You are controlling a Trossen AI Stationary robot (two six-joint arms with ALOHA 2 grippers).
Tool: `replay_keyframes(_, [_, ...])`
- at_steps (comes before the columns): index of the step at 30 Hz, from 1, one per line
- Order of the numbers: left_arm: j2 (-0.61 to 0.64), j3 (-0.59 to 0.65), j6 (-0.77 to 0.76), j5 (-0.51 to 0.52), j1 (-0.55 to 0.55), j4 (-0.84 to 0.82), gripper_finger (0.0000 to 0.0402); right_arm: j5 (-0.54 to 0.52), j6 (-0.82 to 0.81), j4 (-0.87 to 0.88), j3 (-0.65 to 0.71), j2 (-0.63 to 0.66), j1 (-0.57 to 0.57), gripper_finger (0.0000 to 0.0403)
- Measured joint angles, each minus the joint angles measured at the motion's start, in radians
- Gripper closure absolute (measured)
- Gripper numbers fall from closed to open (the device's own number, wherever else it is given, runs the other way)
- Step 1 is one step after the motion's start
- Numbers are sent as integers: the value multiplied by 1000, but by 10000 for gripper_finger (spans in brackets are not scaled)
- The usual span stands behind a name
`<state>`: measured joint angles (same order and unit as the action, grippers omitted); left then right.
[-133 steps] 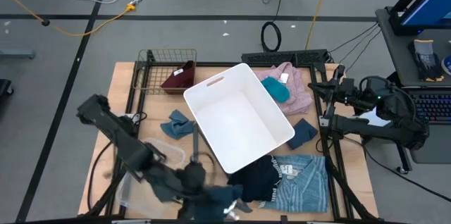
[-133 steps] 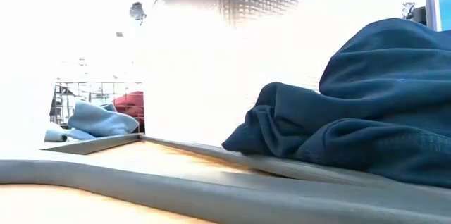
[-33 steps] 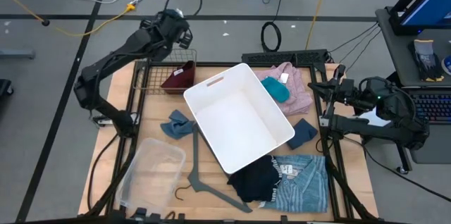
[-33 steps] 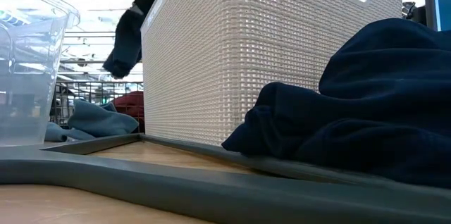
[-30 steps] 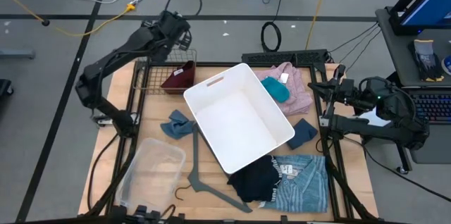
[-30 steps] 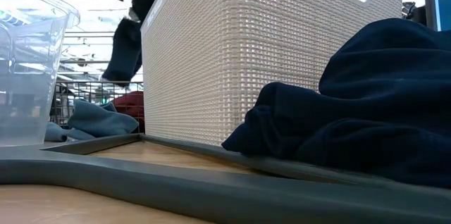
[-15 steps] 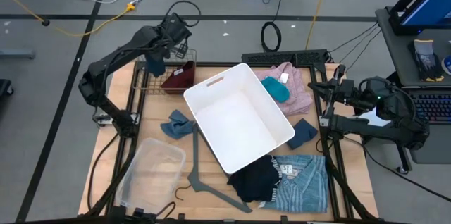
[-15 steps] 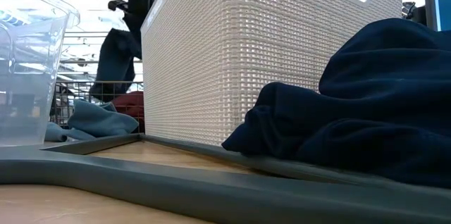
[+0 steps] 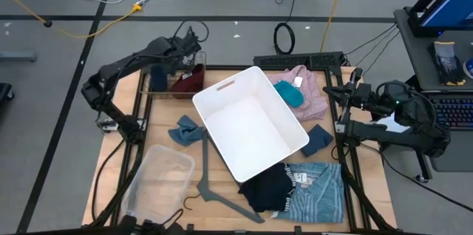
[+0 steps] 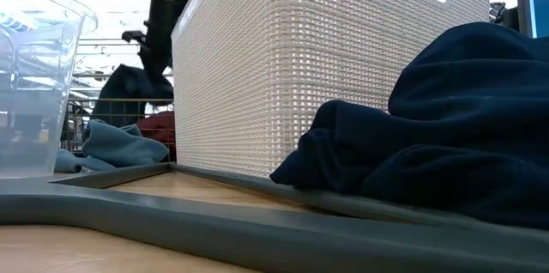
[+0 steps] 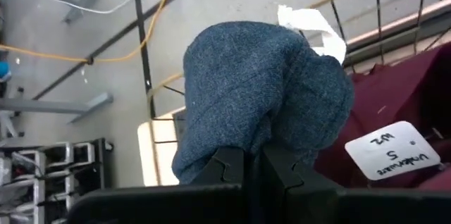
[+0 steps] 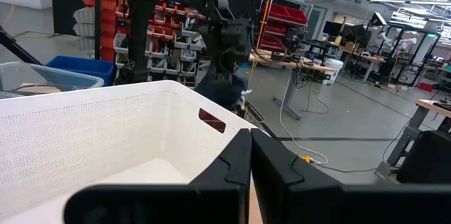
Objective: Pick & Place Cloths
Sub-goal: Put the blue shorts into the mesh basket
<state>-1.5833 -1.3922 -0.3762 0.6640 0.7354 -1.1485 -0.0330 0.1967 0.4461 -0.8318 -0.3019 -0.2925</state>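
Note:
My left gripper [image 9: 171,58] is over the wire basket [image 9: 151,63] at the table's far left corner, shut on a dark blue cloth [image 9: 158,78] with a white label [image 11: 310,27]. The dark red cloth [image 9: 188,81] lies in that basket. Pink fleece [image 9: 310,87] with a teal piece [image 9: 290,96] on it, a navy piece [image 9: 319,137], the blue striped shirt [image 9: 321,191], a black cloth [image 9: 267,187] and a light blue cloth [image 9: 185,130] lie on the table. My right gripper [image 12: 250,146] waits shut at the table's right edge. My left gripper pinches a bunched fold of the dark blue cloth [image 11: 239,136] between its two fingers, coming from above and slanting down. The cloth [image 10: 129,93] hangs below the fingers, with its lower end down inside the wire basket's rim; whether it rests on the bottom I cannot tell.
A big white bin [image 9: 251,120] stands tilted in the table's middle. A clear plastic tub [image 9: 159,179] and a grey hanger [image 9: 214,191] lie near the front left. The black and navy heap [image 10: 429,136] fills the low view's right.
My left gripper has come down and toward the table's far side, from over the near part to over the wire basket. The dark blue cloth has gone down with it and now hangs into the basket beside the dark red cloth. The gripper has stayed shut.

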Motion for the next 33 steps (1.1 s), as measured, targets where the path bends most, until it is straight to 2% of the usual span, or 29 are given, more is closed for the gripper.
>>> replay_keyframes(12, [0, 193, 15, -157, 37, 173, 398, 0, -1, 0, 0, 0, 0, 399])
replay_keyframes(18, [0, 213, 13, -343, 80, 183, 398, 0, -1, 0, 0, 0, 0, 399])
replay_keyframes(20, [0, 213, 7, -367, 90, 185, 398, 0, -1, 0, 0, 0, 0, 399])
replay_keyframes(29, [6, 213, -1, -472, 130, 199, 348, 0, -1, 0, 0, 0, 0, 399])
replay_keyframes(33, [6, 213, -19, -484, 130, 211, 320, 0, -1, 0, 0, 0, 0, 399])
